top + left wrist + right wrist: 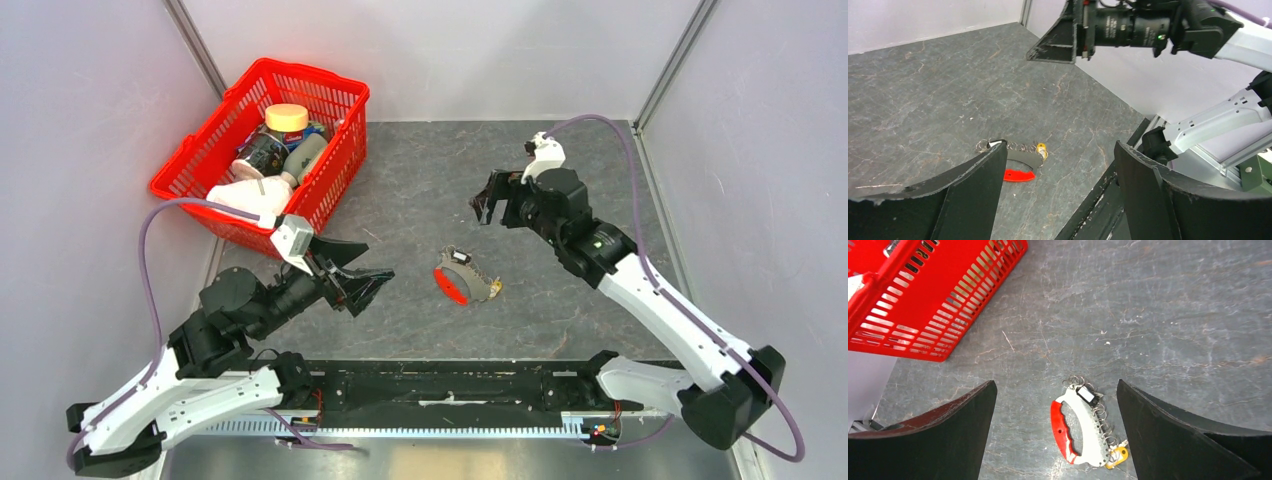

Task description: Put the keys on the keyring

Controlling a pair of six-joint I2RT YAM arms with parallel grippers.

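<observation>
Left fingers (pixel 973 190) wide apart near keyring (pixel 1021 161)

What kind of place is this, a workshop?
Most likely a lab test booth for robots: a left arm and right arm are bolted at the edge of a dark table. Plain pale panels box it in, and a red basket of oddments and a keyring sit on it.

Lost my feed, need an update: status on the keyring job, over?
Left gripper open, empty. Right gripper open, empty. Keyring flat on table between them, not gripped. Red basket far left, clear of the path.
</observation>
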